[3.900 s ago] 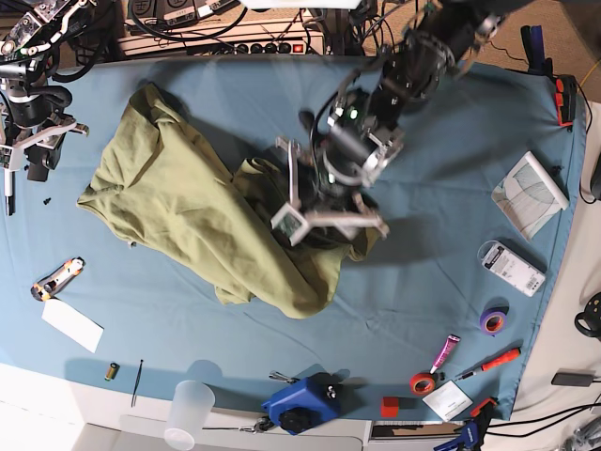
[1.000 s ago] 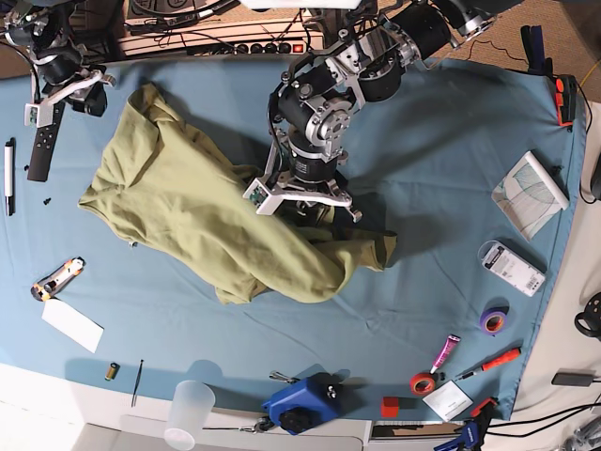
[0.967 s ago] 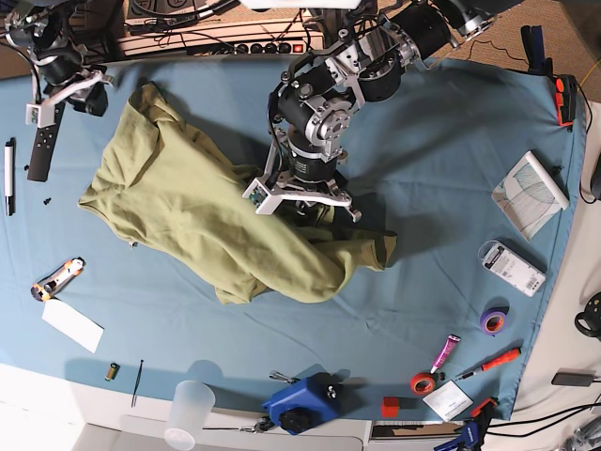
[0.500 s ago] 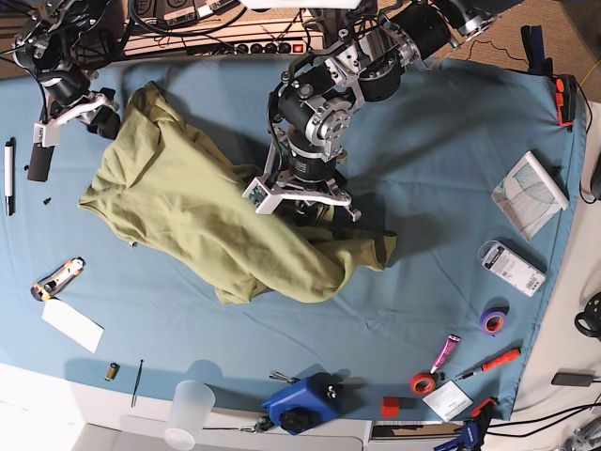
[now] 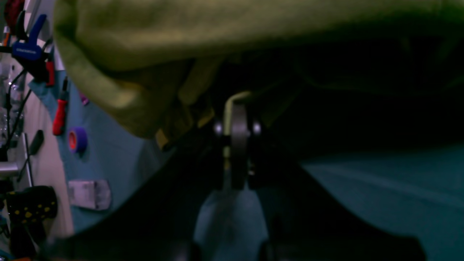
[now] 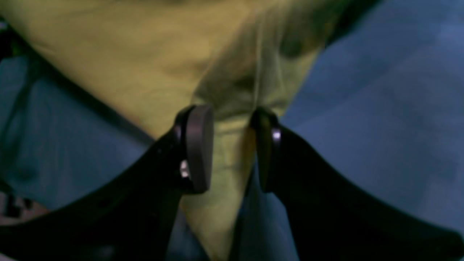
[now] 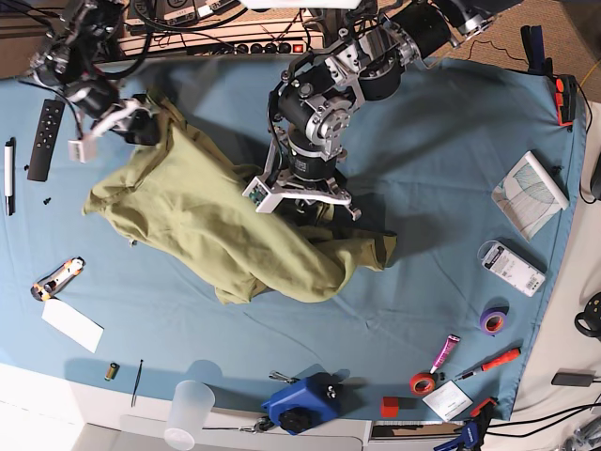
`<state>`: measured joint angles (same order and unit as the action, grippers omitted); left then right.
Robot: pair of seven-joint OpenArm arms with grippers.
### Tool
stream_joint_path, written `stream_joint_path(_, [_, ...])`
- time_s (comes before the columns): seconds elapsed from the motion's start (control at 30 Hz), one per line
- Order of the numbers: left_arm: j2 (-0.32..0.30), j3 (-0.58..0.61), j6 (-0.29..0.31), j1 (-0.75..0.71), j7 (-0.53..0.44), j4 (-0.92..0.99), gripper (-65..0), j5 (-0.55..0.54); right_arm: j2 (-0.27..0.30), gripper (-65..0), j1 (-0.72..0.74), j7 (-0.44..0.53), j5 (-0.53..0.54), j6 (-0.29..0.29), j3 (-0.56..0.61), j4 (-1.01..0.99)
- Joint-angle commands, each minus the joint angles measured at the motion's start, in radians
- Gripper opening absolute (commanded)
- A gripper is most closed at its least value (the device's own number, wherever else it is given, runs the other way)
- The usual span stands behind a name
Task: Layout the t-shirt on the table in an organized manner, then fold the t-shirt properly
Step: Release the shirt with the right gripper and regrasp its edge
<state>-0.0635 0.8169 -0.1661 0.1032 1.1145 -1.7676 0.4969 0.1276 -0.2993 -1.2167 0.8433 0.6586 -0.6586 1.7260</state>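
Both grippers at t-shirt (image 7: 202,216): left (image 5: 235,145) clamped (seemingly pinching fabric).

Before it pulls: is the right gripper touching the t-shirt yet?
Touching. In the right wrist view the t-shirt's corner runs between the right gripper's open jaws, against the right-hand one.

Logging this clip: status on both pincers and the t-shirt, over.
Left pincer shut on t-shirt fabric mid-table. Right pincer open, straddling a shirt corner at the far edge. Shirt bunched, not laid flat. Nothing blocking on the table.
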Motion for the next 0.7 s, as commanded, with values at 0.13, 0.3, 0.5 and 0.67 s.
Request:
stream_joint_path(0.13, [0.011, -0.002, -0.010, -0.012, -0.014, -0.019, -65.0, 0.016, 0.014, -45.4, 0.003, 0.062, -0.055, 0.002, 0.042, 0.013])
stream_joint_path(0.3, [0.010, -0.002, -0.010, -0.012, -0.010, -0.019, -65.0, 0.028, 0.014, -65.0, 0.011, 0.087, -0.125, -0.024, 0.042, 0.013])
stream_joint_path(0.5, [0.006, -0.002, -0.010, -0.013, 0.023, -0.019, -65.0, 0.099, 0.034, -65.0, 0.082, 0.181, -0.219, -0.024, 0.035, 0.013])
stream_joint_path(0.67, [-0.041, -0.002, -0.010, -0.012, 0.032, -0.019, -65.0, 0.111, 0.059, -65.0, 0.192, 0.192, -0.300, -0.045, -0.003, 0.013])
